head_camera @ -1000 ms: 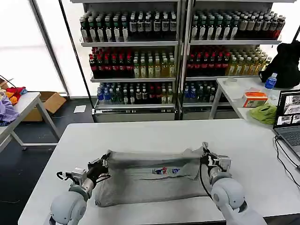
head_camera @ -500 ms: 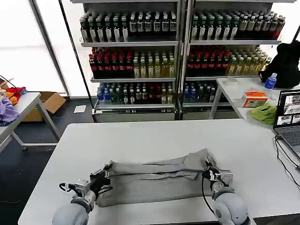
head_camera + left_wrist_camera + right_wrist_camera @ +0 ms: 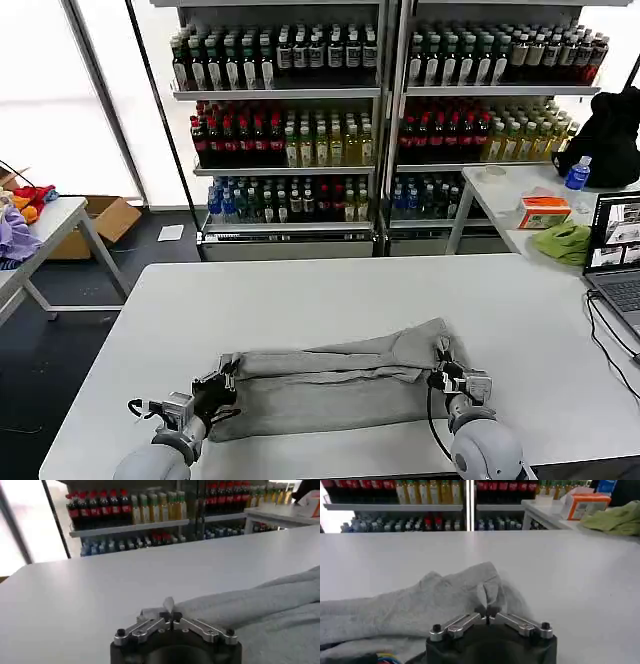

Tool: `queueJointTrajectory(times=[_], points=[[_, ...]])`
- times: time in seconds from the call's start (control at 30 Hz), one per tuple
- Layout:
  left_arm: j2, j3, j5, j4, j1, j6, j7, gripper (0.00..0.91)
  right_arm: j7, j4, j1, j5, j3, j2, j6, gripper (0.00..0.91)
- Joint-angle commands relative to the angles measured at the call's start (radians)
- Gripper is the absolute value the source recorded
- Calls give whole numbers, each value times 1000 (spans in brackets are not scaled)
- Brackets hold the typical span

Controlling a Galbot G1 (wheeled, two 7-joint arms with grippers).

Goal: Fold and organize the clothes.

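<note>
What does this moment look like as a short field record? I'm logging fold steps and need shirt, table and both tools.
shirt: grey, lying on the table as a long folded band running left to right
left tool: shut on the shirt's left end, low at the table
right tool: shut on the shirt's right end, low at the table
table: white, shirt near its front edge
other: laptop at the table's right edge
</note>
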Motion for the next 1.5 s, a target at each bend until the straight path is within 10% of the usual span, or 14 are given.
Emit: queueJointTrajectory(times=[0.03,0.3,0.33,0.37,0.43,0.47,0.9,1.5], points=[[1,-5,13,-5,7,2,-1,0,3,37,-51,-16,9,-5,-4,0],[-13,2,22,9,2,1,3,10,-13,79,-138,-62,36,7,16,0],[-13,2,21,7,2,2,4,655,-13,71,-133,-70,33,8,20,0],[-12,3,21,5,0,4,2,907,-11,56,-124,-80,29,10,22,20],[-11,1,21,-1,-2,8,1,907,-12,49,-113,-80,30,15,30,504],[-10,-2,19,-8,-4,6,1,907,-13,51,-113,-79,31,16,40,907],[-43,-98,-31,-148,34,35,-43,907,-29,348,-109,-33,206,-49,58,907],[-221,-78,-3,-52,70,48,-65,907,-24,304,-92,-43,153,-60,81,907]])
